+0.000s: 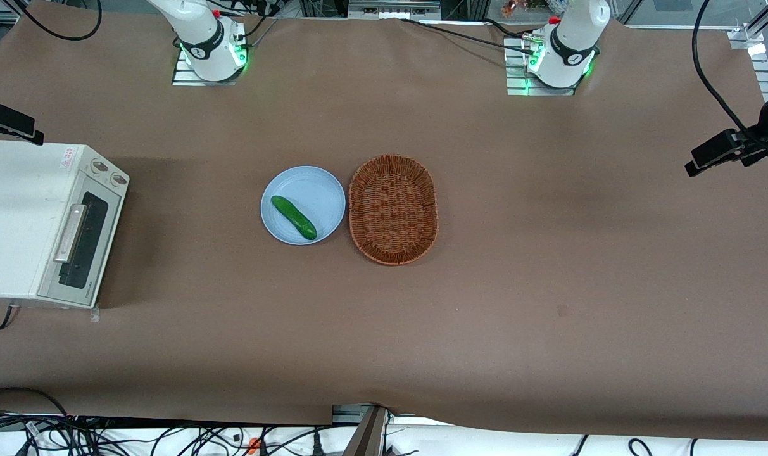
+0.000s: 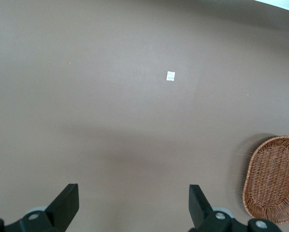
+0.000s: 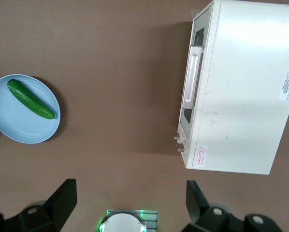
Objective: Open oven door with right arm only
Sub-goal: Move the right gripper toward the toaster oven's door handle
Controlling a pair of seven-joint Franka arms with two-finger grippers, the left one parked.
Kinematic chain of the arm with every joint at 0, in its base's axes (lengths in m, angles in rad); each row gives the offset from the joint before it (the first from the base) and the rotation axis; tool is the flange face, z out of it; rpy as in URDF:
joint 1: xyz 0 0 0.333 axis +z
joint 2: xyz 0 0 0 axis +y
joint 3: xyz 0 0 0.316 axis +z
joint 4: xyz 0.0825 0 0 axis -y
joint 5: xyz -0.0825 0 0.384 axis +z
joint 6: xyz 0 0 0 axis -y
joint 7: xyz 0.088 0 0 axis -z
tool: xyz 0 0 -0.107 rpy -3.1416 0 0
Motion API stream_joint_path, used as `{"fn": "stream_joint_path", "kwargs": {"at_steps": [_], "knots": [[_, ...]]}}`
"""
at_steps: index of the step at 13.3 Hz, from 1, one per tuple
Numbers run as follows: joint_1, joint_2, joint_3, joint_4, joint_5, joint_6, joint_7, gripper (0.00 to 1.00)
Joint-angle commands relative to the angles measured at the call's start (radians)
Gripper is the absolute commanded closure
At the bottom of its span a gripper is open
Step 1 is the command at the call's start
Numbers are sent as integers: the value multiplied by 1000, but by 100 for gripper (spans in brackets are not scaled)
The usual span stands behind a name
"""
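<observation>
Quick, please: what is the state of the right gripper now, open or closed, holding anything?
Right gripper: open, holding nothing, high above the table, away from the oven door.

The toaster oven (image 1: 42, 221) stands on the desk (image 1: 548, 285) at the working arm's end, its oven door (image 1: 83, 244) shut and facing the middle of the desk. A plate (image 1: 295, 183) sits mid-desk with a cucumber (image 1: 293, 217) on it; a basket (image 1: 393, 209) lies just beside the plate, toward the parked arm's end. The pincer (image 3: 130, 203) hangs high above the desk with fingers wide apart, between the oven and the plate.
</observation>
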Motion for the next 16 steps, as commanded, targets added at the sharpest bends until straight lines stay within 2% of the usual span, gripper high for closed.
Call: {"fn": "stream_joint_path", "kwargs": {"at_steps": [1,6,8,9,11,13,16], "knots": [[3,4,0,-10,-2,-20,-22,0],[11,56,1,-13,-4,-39,-57,2],[31,77,1,-22,-4,-37,-52,28],[41,90,1,-23,-11,-39,-52,47],[51,120,1,-26,-14,-39,-52,74],[52,146,1,-43,-14,-36,-52,92],[66,194,1,-69,-21,-7,-52,100]]}}
